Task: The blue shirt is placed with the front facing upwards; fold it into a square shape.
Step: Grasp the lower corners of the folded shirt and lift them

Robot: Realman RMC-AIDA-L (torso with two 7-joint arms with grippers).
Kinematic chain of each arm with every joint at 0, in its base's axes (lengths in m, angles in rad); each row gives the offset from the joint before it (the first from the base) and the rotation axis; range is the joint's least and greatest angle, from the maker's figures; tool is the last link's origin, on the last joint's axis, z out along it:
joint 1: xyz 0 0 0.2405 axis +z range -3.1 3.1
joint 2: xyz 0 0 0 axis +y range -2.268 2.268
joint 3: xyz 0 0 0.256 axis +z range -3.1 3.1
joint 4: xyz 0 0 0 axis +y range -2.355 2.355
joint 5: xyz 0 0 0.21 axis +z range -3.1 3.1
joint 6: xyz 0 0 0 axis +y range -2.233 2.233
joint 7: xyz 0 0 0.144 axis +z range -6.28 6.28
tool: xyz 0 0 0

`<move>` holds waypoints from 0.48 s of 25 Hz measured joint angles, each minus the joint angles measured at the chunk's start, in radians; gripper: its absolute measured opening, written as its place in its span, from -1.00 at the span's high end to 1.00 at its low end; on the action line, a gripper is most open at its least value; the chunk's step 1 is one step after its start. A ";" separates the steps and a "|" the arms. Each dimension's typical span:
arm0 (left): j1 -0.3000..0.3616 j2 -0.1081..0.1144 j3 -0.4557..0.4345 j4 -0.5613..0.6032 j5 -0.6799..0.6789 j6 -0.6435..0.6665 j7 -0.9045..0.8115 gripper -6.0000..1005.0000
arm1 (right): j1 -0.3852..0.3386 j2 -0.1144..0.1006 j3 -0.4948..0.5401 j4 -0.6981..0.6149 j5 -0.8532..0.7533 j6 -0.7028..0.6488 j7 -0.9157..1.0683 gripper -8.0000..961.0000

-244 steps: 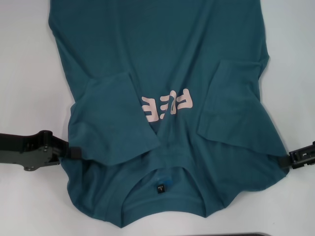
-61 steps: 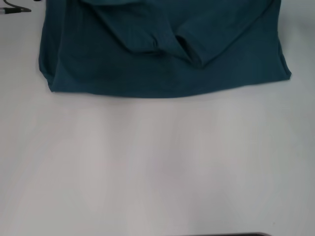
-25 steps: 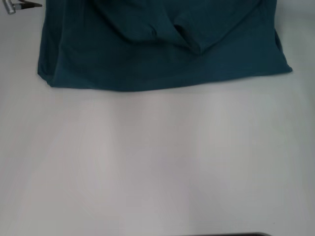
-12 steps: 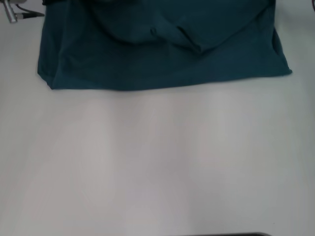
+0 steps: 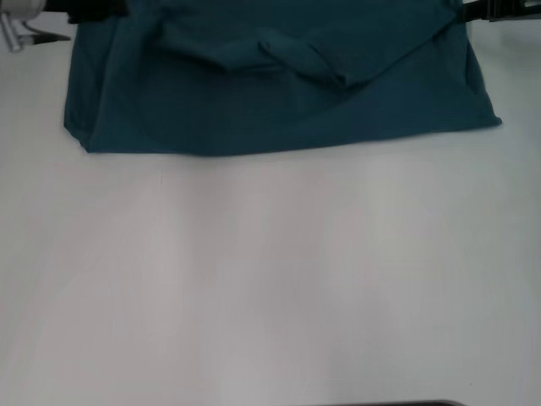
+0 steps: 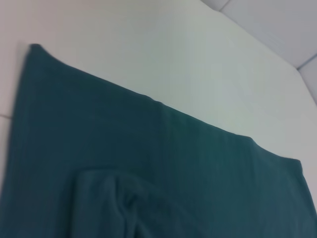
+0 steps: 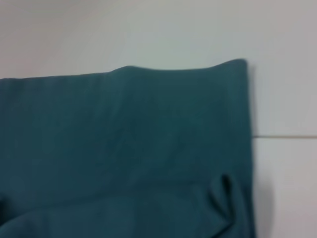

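Head view first: the big dark teal-blue cotton T-shirt (image 5: 279, 85) is lying folded at the far end of the plain white counter (image 5: 270, 279), taking up most of the width up there. Its near edge is a fairly straight fold line, with one corner poking out on the left and another on the right. On top of the flat layer there's a bunched-up ridge of fabric, basically two folded flaps meeting near the middle. No lettering or neck tag showing from here.

The left claw (image 5: 93, 10) is only a dark bit at the far left corner of the shirt, right at the top edge of the view, with some pale hardware beside it. The right claw (image 5: 499, 8) is the same deal at the far right corner, just a black sliver at the cloth's edge. Can't tell for either whether it's wide, narrow or pinching anything; too little of them shows.

Left wrist view: just teal shirt (image 6: 148, 178) spread flat on the white counter (image 6: 173, 54), one straight edge running across and a raised fold of fabric lying on it. No claw visible.

Right wrist view: more of the same, shirt (image 7: 124, 144) flat on the counter (image 7: 148, 29), a squared-off corner showing, plus a small puckered fold near that side edge.
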 joint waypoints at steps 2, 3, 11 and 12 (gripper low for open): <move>0.035 -0.007 -0.021 -0.049 -0.013 0.048 0.003 -0.06 | -0.017 0.001 0.010 -0.062 0.005 -0.117 0.021 0.01; 0.051 -0.010 -0.029 -0.071 -0.023 0.073 0.008 -0.13 | -0.031 0.003 0.020 -0.099 0.014 -0.177 0.022 -0.03; 0.248 -0.013 -0.044 -0.221 -0.234 0.388 0.092 -0.25 | -0.268 0.079 0.173 -0.390 0.354 -0.706 -0.104 -0.55; 0.265 -0.012 -0.044 -0.228 -0.250 0.405 0.092 -0.25 | -0.294 0.077 0.191 -0.379 0.402 -0.747 -0.117 -0.79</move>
